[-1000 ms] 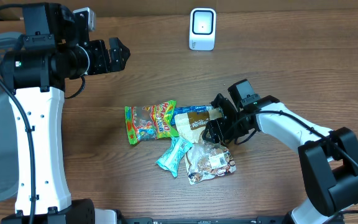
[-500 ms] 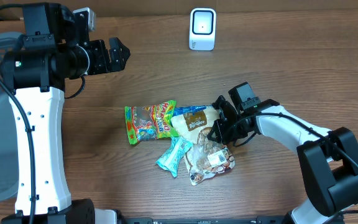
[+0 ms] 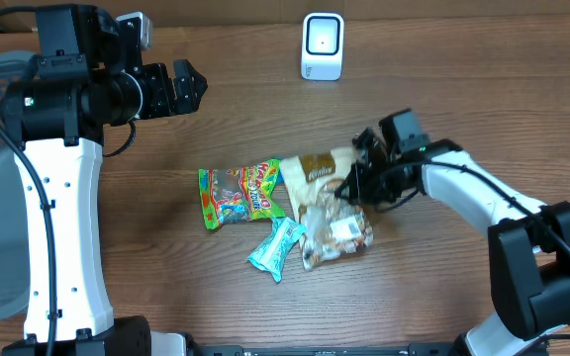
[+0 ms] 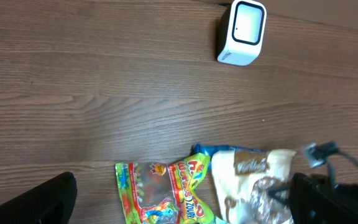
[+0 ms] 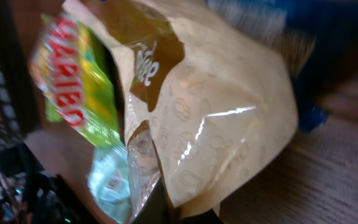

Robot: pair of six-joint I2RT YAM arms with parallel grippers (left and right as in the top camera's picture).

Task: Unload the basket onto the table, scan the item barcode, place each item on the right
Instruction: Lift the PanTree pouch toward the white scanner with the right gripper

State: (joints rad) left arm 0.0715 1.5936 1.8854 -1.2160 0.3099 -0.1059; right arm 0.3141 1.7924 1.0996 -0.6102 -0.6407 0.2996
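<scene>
Wooden table (image 3: 216, 119), white scanner (image 3: 322, 45) at 12 o'clock. Mid-table: cream snack bag (image 3: 315, 176), gummy bag (image 3: 237, 194) touching at 9, teal packet (image 3: 277, 247) at 7, cream bag's clear lower part (image 3: 336, 235) at 6. Right gripper (image 3: 349, 188) clenched on cream bag's edge; left gripper (image 3: 191, 87) at 10, spread wide, empty.

green packet (image 5: 73, 81): red "HARIBO", partly seen | cream bag (image 5: 229, 106): script unreadable

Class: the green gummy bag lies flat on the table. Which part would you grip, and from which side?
Probably its end away from the cream bag, coming down from above at that outer side: the green gummy bag lies flat, and only that end rests clear on bare table.
</scene>
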